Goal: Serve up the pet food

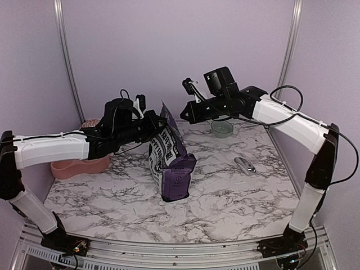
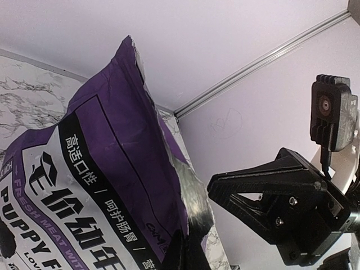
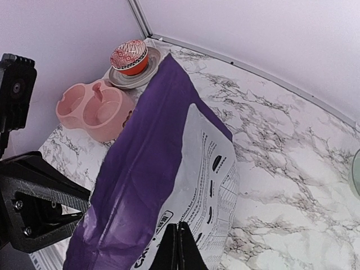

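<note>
Two closed grips: left hand pinches a top edge of upright pet food, right hand holds nothing.

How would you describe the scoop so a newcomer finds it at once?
Start at the marble table and the tall purple bag standing mid-table. To the bag's right, nearer the front than the pale green bowl, a small scoop lies on bare marble. It is the only shiny metal item, touching nothing.
</note>
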{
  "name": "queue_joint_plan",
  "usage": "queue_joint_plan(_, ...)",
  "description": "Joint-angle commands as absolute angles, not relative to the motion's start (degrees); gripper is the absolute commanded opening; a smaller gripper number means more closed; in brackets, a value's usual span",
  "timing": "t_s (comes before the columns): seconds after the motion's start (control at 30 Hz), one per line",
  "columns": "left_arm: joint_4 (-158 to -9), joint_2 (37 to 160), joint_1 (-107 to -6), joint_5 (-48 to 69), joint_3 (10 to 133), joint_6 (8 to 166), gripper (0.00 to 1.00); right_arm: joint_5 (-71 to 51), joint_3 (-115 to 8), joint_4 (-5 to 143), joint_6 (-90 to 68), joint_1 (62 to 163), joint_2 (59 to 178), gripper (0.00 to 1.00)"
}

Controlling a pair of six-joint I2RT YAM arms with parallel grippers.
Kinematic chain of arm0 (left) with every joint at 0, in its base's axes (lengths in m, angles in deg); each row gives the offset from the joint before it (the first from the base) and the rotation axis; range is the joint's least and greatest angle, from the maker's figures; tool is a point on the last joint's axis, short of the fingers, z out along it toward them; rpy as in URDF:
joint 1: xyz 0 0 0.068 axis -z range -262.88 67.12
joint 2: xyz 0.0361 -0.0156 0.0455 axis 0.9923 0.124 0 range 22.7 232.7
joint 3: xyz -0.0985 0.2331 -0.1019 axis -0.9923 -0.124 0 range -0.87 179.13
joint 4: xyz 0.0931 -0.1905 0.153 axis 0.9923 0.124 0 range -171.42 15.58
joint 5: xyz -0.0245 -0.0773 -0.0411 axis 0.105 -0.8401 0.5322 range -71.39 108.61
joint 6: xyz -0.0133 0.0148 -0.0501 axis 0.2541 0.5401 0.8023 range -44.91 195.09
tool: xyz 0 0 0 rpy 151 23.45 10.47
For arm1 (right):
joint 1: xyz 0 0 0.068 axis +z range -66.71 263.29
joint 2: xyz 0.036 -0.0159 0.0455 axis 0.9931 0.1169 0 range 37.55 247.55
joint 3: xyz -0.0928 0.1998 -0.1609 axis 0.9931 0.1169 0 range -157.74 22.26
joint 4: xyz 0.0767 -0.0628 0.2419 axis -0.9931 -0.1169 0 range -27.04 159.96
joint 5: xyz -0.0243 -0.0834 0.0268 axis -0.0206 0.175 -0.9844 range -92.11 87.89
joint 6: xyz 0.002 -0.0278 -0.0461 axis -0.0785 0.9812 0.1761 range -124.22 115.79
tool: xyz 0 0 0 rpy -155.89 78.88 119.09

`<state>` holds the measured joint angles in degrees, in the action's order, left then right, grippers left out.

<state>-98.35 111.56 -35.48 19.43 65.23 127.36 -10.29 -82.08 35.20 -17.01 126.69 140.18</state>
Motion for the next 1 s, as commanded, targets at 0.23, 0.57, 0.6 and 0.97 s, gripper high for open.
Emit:
queue_joint_plan(0.23,-96.8,112.2,-35.0,16.6,67.5,126.7,0.0,-21.2,-87.7,37.4,-21.1,128.1,139.4,0.69)
queue_joint_plan(0.57,-96.9,113.1,-34.4,15.6,69.1,127.0,0.0,-13.6,-90.0,35.6,-24.2,128.5,144.3,0.68)
queue_joint_plan(0.6,-96.9,113.1,-34.4,15.7,69.0,127.0,0.0,-13.9,-89.7,35.8,-24.2,128.5,144.6,0.66)
queue_joint_plan(0.97,-96.9,113.5,-34.4,15.8,68.8,126.9,0.0,-12.7,-85.4,37.3,-24.1,127.9,143.5,0.29)
